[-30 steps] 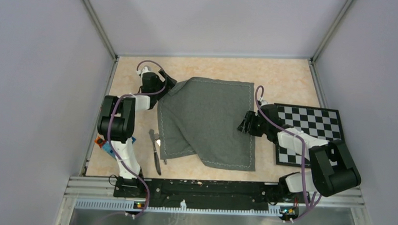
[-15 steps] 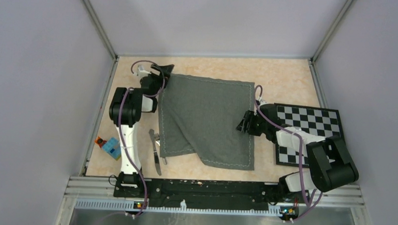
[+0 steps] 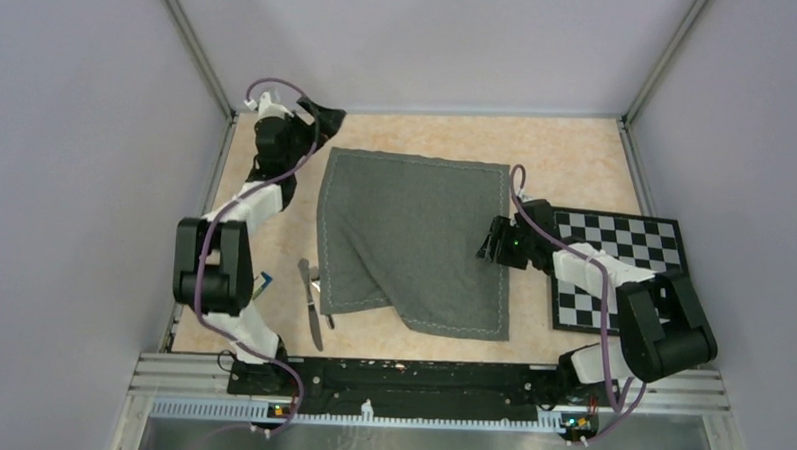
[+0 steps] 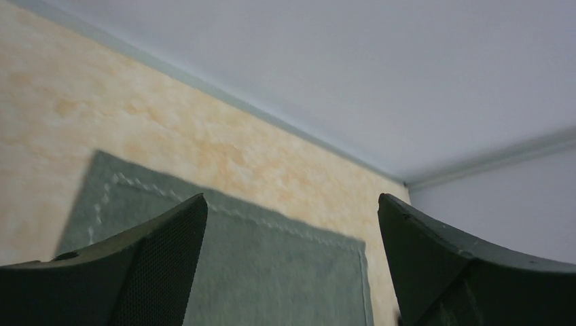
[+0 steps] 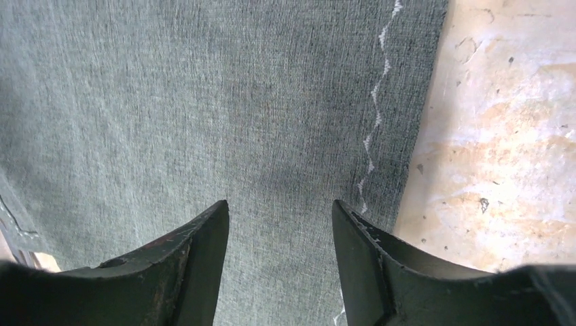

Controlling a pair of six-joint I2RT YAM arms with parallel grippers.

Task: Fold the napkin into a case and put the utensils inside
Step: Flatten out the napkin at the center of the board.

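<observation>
Your napkin [image 3: 414, 236] is a dark grey cloth with a light wiggly stitch line near its edge. It lies in the middle of the table [image 3: 577, 156]. It looks almost square, so no side is clearly the long one, and its sides line up with the table's sides. Its near left part is folded over, which leaves a slanted edge there. The knife [image 3: 313, 312] lies just beside that part, pointing near to far. Your left gripper [image 3: 321, 113] is at the far left corner, jaws wide apart, holding nothing. Your right gripper [image 5: 280, 204] hangs over the napkin's right edge, jaws apart, with only cloth below them
</observation>
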